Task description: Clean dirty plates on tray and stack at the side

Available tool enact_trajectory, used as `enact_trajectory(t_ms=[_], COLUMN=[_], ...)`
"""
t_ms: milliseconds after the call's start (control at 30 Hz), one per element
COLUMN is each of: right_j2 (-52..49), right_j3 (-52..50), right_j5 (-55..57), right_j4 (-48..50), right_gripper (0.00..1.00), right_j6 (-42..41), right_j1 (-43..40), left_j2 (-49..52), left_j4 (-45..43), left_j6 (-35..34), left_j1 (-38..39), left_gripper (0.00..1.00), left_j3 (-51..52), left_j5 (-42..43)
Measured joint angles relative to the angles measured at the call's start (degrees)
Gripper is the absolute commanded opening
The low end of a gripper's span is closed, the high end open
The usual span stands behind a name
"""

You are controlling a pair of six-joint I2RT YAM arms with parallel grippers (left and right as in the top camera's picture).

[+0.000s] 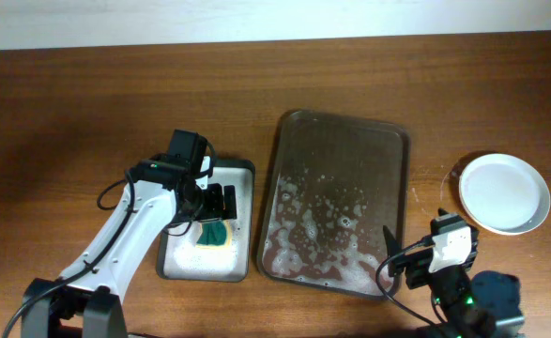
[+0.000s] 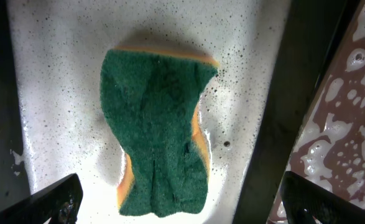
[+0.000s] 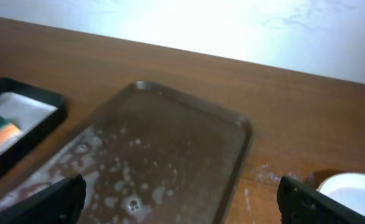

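The dark brown tray lies mid-table with soap foam on its near half and no plates on it; it also shows in the right wrist view. A stack of white plates sits on the table to the tray's right; its edge shows in the right wrist view. How many plates are stacked I cannot tell. My left gripper is open above a green and yellow sponge, not touching it. My right gripper is open and empty over the tray's near right corner.
The sponge lies in a small black tray with white lining, just left of the brown tray. Water drops and foam streaks mark the wood between the brown tray and the plates. The pale wall runs along the table's far edge.
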State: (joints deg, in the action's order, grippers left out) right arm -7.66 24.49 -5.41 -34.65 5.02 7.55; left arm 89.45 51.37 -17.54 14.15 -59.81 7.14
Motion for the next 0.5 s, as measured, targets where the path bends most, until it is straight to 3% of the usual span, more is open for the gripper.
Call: enact_trajectory(t_ms=[167, 367, 500], right_j2=[6.6, 7.0, 7.0], right_j3=[-8.3, -21.6, -23.7], right_j5=[0.0, 0.0, 0.0], right_j4=[7.8, 34.0, 30.8], right_gripper=[0.99, 0.99, 0.99], right_j6=[0.2, 0.1, 0.2], right_j1=[-0.5, -0.5, -0.5], left_j2=[-0.1, -0.1, -0.1], left_j4=[0.0, 0.0, 0.0], left_j6=[0.0, 0.0, 0.0], left_j1=[0.0, 0.0, 0.0], left_gripper=[1.00, 1.00, 1.00], left_j3=[0.0, 0.0, 0.0], left_j5=[0.0, 0.0, 0.0])
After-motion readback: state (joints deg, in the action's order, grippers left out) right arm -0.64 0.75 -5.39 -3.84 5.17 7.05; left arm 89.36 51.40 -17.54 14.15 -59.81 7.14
